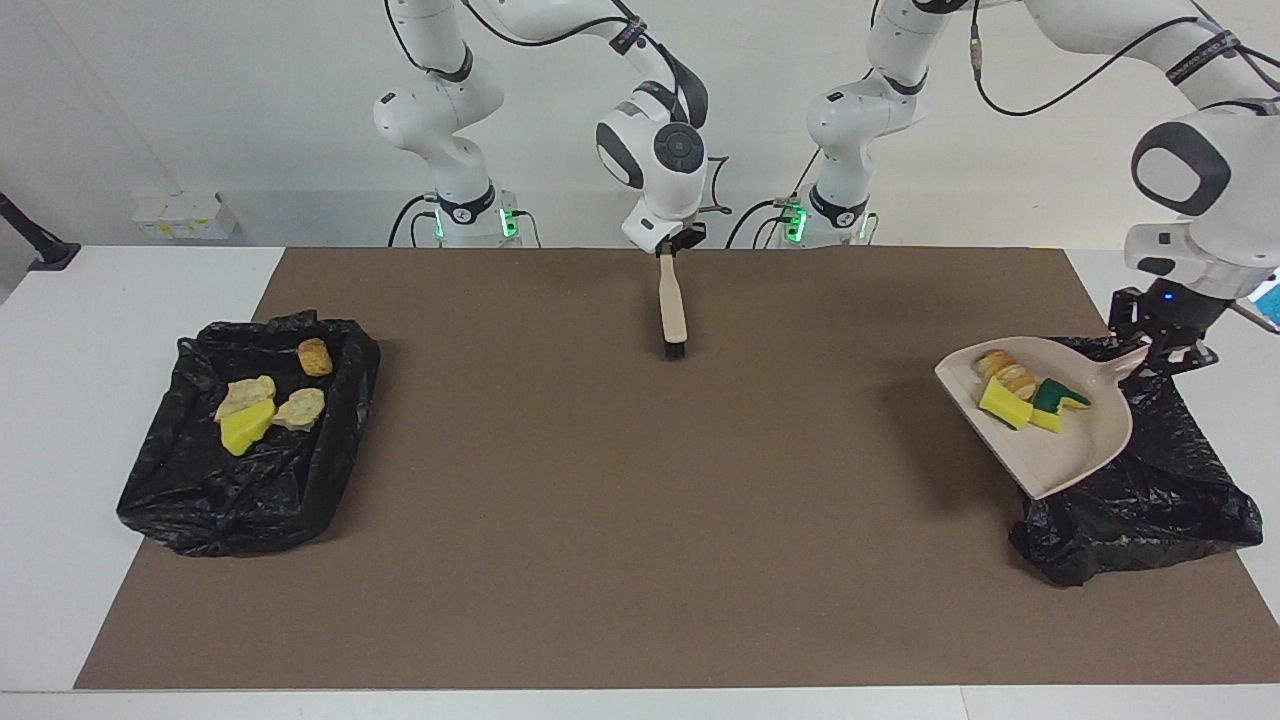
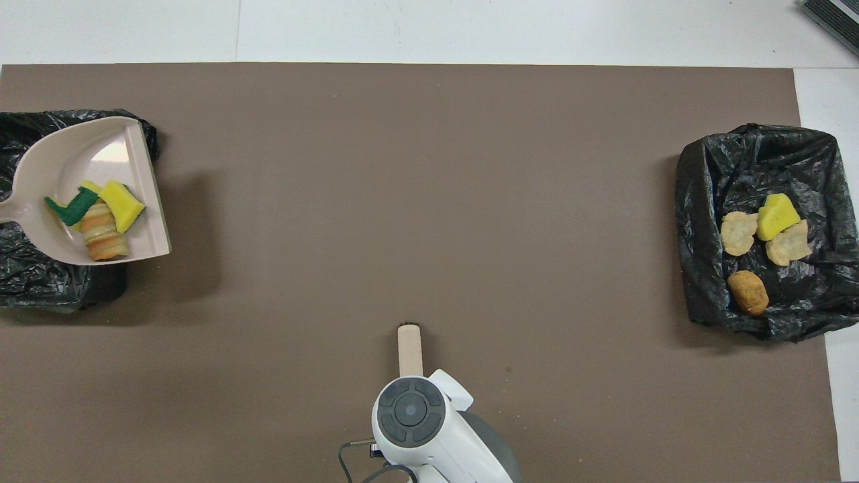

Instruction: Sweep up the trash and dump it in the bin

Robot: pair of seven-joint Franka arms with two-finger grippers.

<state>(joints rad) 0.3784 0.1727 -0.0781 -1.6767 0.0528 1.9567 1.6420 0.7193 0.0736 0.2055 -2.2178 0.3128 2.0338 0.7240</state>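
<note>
Over the black-lined bin (image 1: 1150,500), left end effector (image 1: 1165,350) clamped on loaded dustpan (image 1: 1060,450); right end effector (image 1: 668,248) gripping brush (image 1: 671,305).

Three scraps of trash lie bunched in the raised beige dustpan (image 1: 1050,450) over the black-lined bin (image 1: 1150,500) at the left arm's end: a yellow sponge piece (image 1: 1003,405), a green-and-yellow sponge (image 1: 1055,398), a brownish layered foam lump (image 1: 1003,370); four more, one yellow piece (image 1: 245,428), two pale tan lumps (image 1: 246,393), one brownish lump (image 1: 314,356), rest in the other black-lined bin (image 1: 200,500) at the right arm's end.
</note>
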